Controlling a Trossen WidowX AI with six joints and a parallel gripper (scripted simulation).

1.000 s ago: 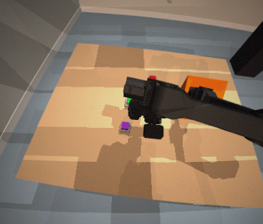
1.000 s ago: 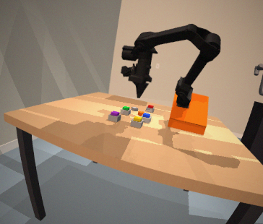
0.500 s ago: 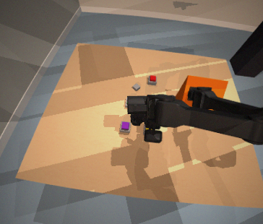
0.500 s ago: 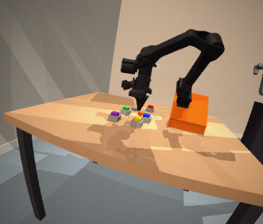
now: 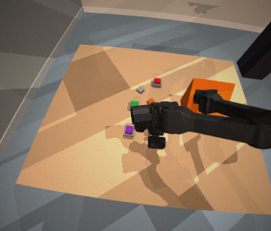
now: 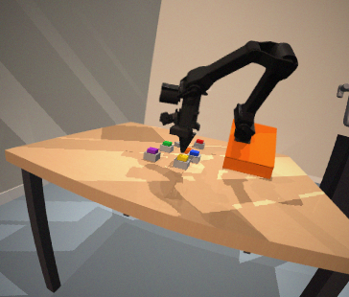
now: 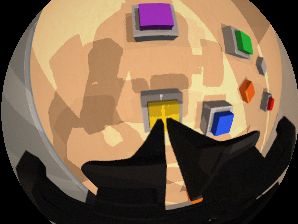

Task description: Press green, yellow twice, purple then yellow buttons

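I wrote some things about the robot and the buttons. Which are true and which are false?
1. The tool is right over the yellow button. True.
2. The tool is wide open. False: its fingers are shut, with nothing between them.
3. The blue button sits beside the yellow button. True.
4. The purple button is under the tool. False: it stands apart, uncovered.
5. The arm's base stands on an orange box. True.
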